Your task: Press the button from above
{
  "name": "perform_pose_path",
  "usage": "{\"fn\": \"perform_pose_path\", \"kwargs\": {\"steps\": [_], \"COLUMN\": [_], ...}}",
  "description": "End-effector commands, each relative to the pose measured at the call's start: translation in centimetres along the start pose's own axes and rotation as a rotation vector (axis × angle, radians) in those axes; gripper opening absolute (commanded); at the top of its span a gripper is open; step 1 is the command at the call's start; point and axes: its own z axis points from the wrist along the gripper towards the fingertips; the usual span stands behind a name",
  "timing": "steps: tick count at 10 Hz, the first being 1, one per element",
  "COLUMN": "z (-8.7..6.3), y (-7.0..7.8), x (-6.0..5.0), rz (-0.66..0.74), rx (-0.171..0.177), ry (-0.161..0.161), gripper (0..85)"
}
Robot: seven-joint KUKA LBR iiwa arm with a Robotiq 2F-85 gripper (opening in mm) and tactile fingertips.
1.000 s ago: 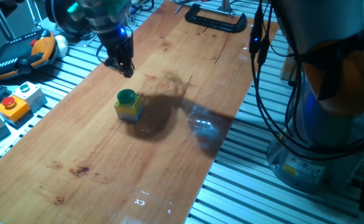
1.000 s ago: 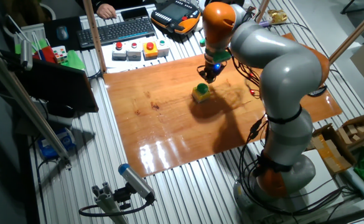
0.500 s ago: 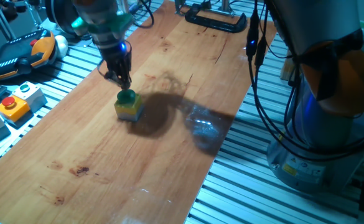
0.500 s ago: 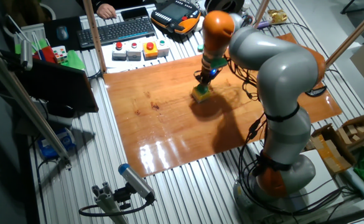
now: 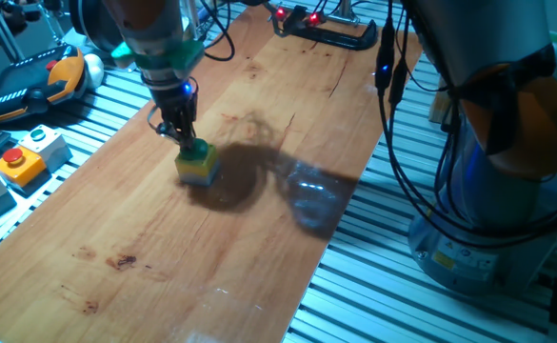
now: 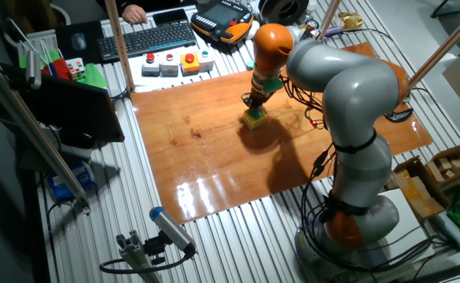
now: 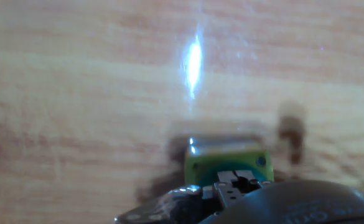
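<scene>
Gripper (image 5: 185, 136) pointing straight down from a near-vertical wrist, tip right at the green cap of the button (image 5: 197, 164) in one fixed view. Sits on the wooden board (image 5: 288, 114), left of the board's middle, dark shadow spreading to its right. Finger state not readable here: no gap and no contact between the tips to be made out. Orange box with red button (image 5: 19, 164) off the board at the left edge, black clamp (image 5: 330, 30) at the far end.

From the other fixed view: arm arched high over the board (image 6: 214, 149), orange joint uppermost, last link dropping steeply onto the button (image 6: 254, 119). Gripper (image 6: 253, 106) meets the cap from above; fingers too small to judge. Keyboard (image 6: 147, 38) beyond the board's far edge.

Hand view: blurred, close to the wood (image 7: 107, 93). Yellow-green button (image 7: 228, 165) at lower centre, partly hidden behind the dark gripper body (image 7: 244, 199). Fingertips not distinguishable, so open or closed cannot be told.
</scene>
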Motion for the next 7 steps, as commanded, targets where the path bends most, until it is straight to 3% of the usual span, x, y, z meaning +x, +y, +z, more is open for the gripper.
{"fn": "perform_pose_path", "kwargs": {"steps": [1, 4, 7], "z": [-0.9, -5.5, -8.7], "y": [-0.3, -0.8, -1.0], "x": [0.9, 1.6, 2.2], "rz": [0.006, 0.019, 0.034], "rx": [-0.010, -0.020, -0.024], "ry": [0.043, 0.094, 0.112], "gripper": [0.7, 0.7, 0.7]}}
